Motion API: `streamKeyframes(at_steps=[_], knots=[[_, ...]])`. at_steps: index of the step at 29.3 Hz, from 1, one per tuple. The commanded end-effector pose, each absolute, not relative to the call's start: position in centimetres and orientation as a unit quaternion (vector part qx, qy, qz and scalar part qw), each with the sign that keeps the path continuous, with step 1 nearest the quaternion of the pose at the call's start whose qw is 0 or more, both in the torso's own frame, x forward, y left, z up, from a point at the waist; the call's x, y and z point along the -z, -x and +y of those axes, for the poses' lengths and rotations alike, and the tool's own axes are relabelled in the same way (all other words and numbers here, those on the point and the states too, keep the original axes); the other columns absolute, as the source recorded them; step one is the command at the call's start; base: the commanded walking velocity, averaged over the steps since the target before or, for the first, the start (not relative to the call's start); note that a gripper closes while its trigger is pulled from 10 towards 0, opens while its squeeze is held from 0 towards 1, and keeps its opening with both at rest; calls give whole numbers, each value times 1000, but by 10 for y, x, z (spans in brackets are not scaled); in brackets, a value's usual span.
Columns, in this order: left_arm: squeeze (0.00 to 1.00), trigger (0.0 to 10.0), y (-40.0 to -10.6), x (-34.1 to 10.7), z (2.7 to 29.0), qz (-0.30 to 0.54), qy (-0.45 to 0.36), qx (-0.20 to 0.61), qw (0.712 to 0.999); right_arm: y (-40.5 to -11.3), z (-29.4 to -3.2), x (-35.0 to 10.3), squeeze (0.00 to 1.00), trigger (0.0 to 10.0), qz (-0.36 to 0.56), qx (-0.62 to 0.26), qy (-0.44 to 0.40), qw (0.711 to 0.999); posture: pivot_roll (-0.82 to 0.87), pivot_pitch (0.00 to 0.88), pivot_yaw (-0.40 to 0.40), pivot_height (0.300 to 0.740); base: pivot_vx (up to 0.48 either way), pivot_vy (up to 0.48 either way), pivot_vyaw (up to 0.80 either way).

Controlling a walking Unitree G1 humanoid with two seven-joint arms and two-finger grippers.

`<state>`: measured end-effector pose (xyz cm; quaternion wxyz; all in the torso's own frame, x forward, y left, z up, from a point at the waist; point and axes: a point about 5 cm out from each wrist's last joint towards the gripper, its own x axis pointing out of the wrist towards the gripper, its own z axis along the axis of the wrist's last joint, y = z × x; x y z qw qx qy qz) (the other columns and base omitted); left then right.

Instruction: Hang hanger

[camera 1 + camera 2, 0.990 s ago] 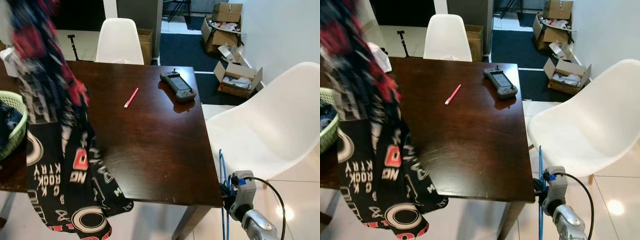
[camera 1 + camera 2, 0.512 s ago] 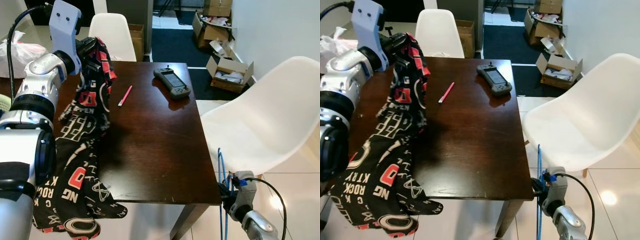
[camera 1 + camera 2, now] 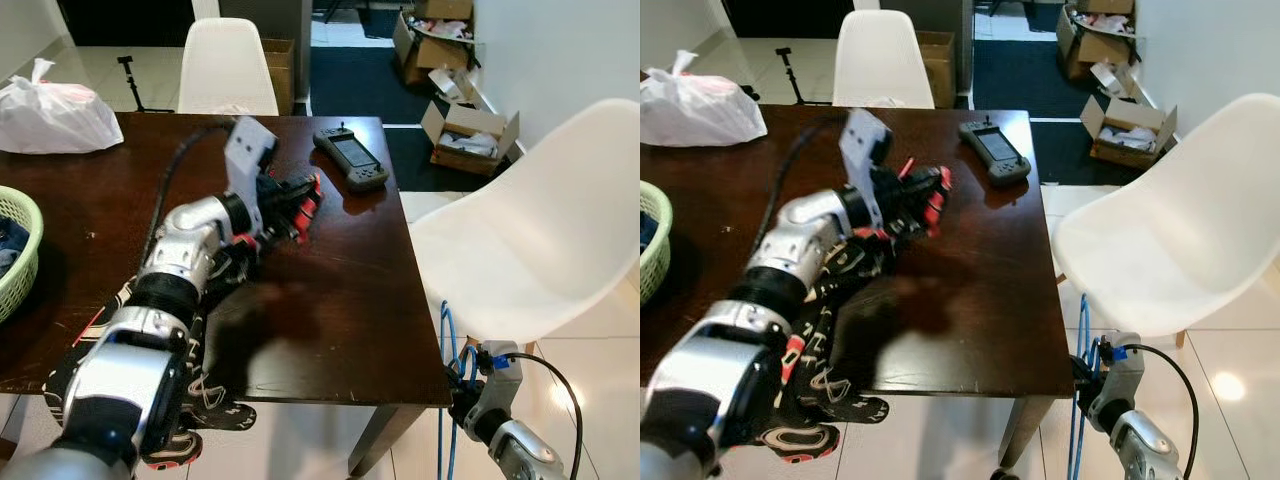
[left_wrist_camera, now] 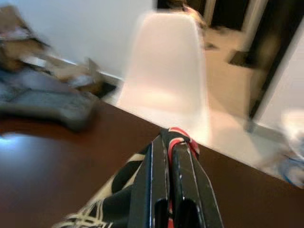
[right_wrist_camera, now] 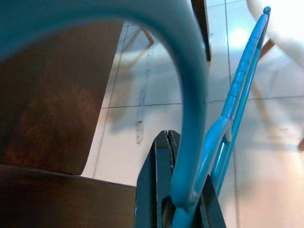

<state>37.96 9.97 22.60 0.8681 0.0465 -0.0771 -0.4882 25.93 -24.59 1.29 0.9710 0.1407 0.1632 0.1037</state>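
L gripper (image 3: 305,200): clamped on black-red printed cloth garment (image 3: 200,300), over dark wood table (image 3: 330,300). R gripper (image 5: 167,209): clamped on blue plastic hanger (image 5: 190,118), low beside table. Advice: bring hanger up level w/ garment before threading.

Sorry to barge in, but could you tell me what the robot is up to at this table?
The left gripper is shut on a black, red and white printed garment, holding its end over the dark wooden table while the rest trails off the near edge toward the floor. The right gripper, low beside the table's corner near the white chair, is shut on a blue hanger. The garment is not on the hanger yet.
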Motion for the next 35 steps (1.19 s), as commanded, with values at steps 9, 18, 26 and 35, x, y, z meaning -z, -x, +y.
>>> streamKeyframes(at_steps=[9,18,26,35], knots=[[1000,10000,-366,-197,101,-36,-85,495,864,-284,-248,-69,0,10000,28,-144,-150,978,-20,155,-17,740,0,0,0],[541,10000,-357,-199,116,-26,-76,479,874,-283,-245,-70,0,10000,33,-146,-152,977,-17,161,-17,740,0,0,0],[1000,10000,-342,-203,134,13,-177,536,826,-282,-244,-71,0,10000,36,-143,-152,977,-15,163,-15,740,0,0,0],[1000,10000,-323,-210,174,85,-327,528,779,-281,-241,-69,0,10000,39,-144,-159,976,-10,166,-13,740,0,0,0]])
